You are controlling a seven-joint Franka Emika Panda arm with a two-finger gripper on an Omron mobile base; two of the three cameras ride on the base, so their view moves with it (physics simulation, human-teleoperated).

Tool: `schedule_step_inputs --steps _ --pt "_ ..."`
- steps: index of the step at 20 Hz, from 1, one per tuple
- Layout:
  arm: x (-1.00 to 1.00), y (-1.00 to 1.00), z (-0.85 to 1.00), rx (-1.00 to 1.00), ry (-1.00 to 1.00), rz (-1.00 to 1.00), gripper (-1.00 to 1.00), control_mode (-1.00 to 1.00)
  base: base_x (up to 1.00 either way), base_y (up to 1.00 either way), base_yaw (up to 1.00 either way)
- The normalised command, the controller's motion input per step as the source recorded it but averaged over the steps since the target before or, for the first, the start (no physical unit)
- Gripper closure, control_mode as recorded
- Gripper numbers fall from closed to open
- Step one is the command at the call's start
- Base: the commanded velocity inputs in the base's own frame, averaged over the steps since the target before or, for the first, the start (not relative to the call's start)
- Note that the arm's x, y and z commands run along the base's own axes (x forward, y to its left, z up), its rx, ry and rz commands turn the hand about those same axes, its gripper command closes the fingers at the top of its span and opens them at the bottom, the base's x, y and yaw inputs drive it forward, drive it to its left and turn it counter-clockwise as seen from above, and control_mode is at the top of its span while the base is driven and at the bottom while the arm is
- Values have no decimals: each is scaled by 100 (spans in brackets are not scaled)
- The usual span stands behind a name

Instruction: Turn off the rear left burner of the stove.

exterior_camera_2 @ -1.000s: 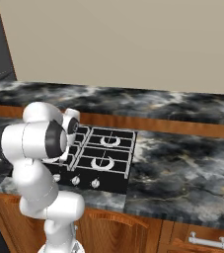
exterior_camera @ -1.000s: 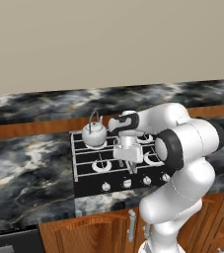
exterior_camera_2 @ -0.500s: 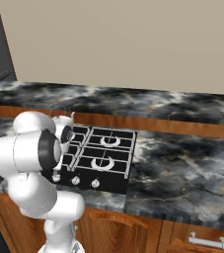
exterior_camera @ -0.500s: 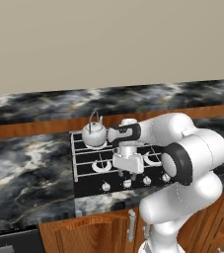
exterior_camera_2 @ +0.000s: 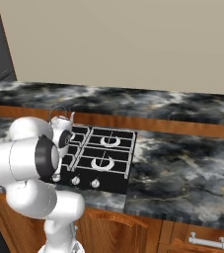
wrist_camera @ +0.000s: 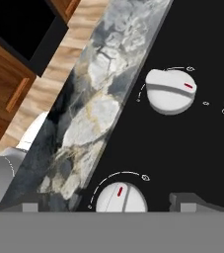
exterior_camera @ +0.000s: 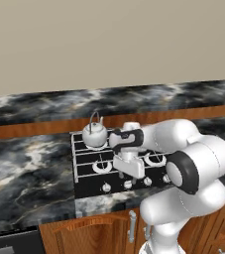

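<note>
Presently: two-finger dark gripper (wrist_camera: 120,201) spread, straddled small round white knob (wrist_camera: 121,198) on black square gas cooktop (exterior_camera: 86,186). Knob judged rigid, smooth, slippery; pinch raised centre ridge.

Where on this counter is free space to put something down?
Bare marble counter lies right of the stove, and more lies to its left. The stove's left half is crowded: kettle at the rear, the fingers above the knobs.
</note>
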Motion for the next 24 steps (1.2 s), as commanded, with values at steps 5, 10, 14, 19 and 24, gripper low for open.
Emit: schedule_step_inputs --steps 5,10,14,19,24 --pt "-5 0 -40 -2 0 5 -100 -100 0 0 0" --pt "-2 0 -42 -3 0 5 -100 -100 0 0 0" --pt "8 0 -28 -3 0 1 -100 -100 0 0 0" --pt "0 0 -54 -3 0 0 -100 -100 0 0 0" --pt "8 0 -52 -1 0 0 -100 -100 0 0 0"
